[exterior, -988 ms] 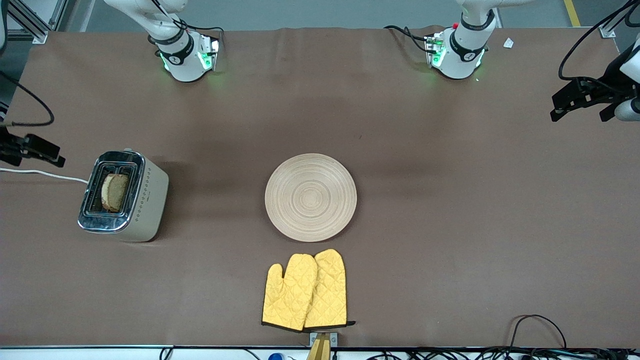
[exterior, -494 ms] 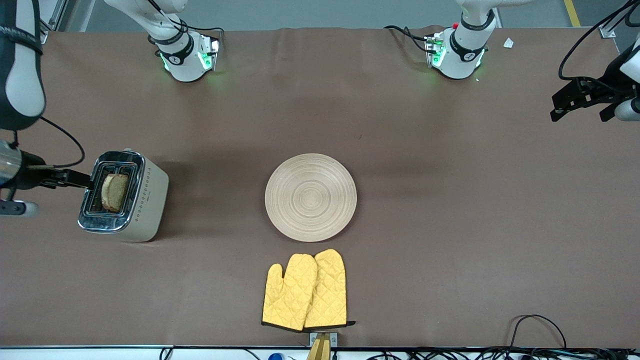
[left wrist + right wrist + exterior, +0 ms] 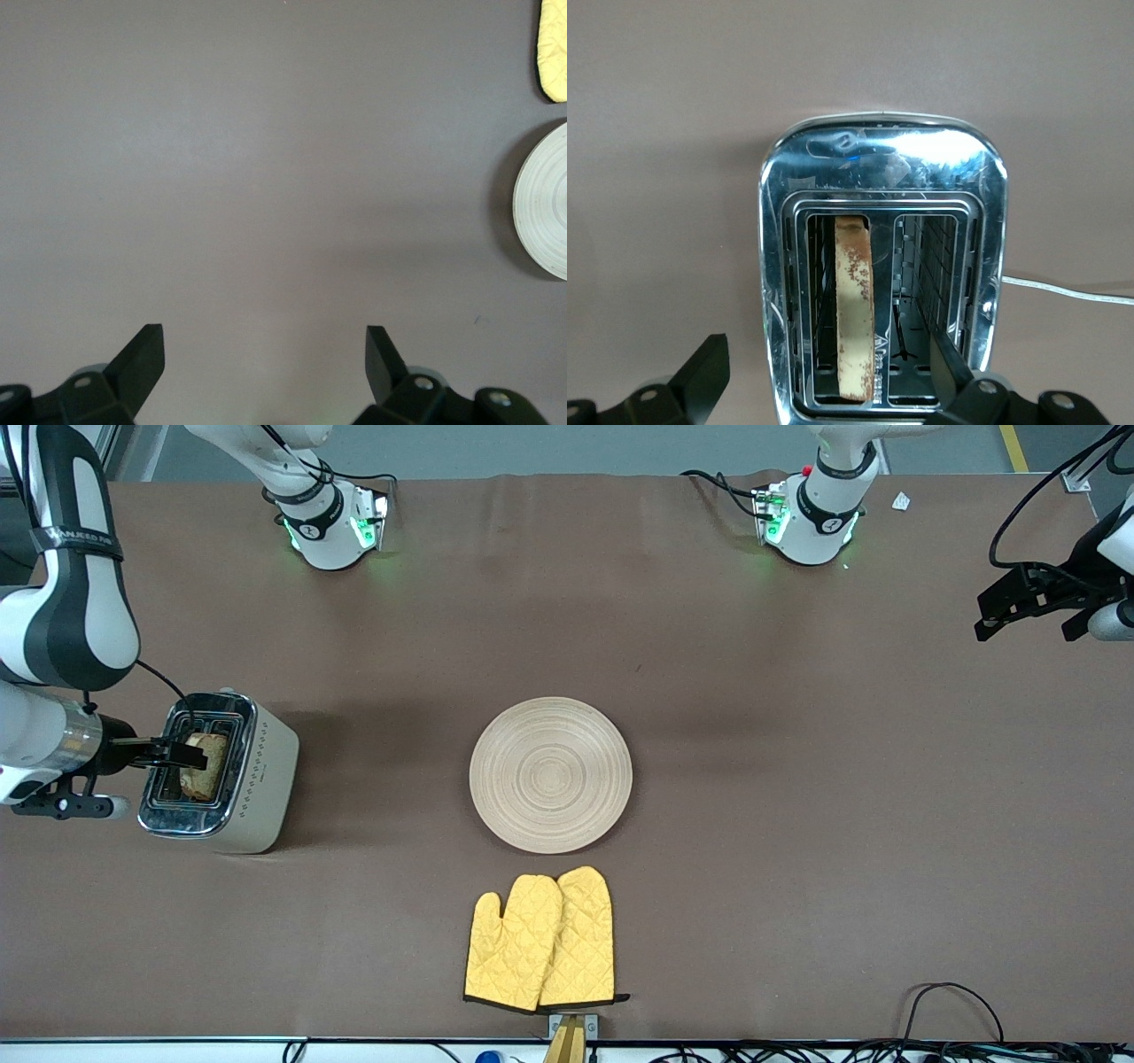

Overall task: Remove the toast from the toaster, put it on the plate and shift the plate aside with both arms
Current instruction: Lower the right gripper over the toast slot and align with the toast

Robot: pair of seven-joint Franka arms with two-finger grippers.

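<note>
Counted in the front view:

- 1 toaster [image 3: 219,773], at the left edge of the frame, with 2 slots.
- 1 toast [image 3: 203,764], standing in 1 of those slots; the second slot holds nothing.
- 1 plate [image 3: 550,774], at frame centre.
- 2 oven mitts [image 3: 540,941], yellow, overlapping, at lower centre.
- 2 arms, each with 1 green-lit base along the top edge.
- 2 grippers: 1 right gripper [image 3: 182,754] at the left edge, 1 left gripper [image 3: 1032,598] at the upper right edge.
- 2 fingers per gripper, spread apart.
- 1 white power cord [image 3: 1067,290], seen in the right wrist view.
</note>
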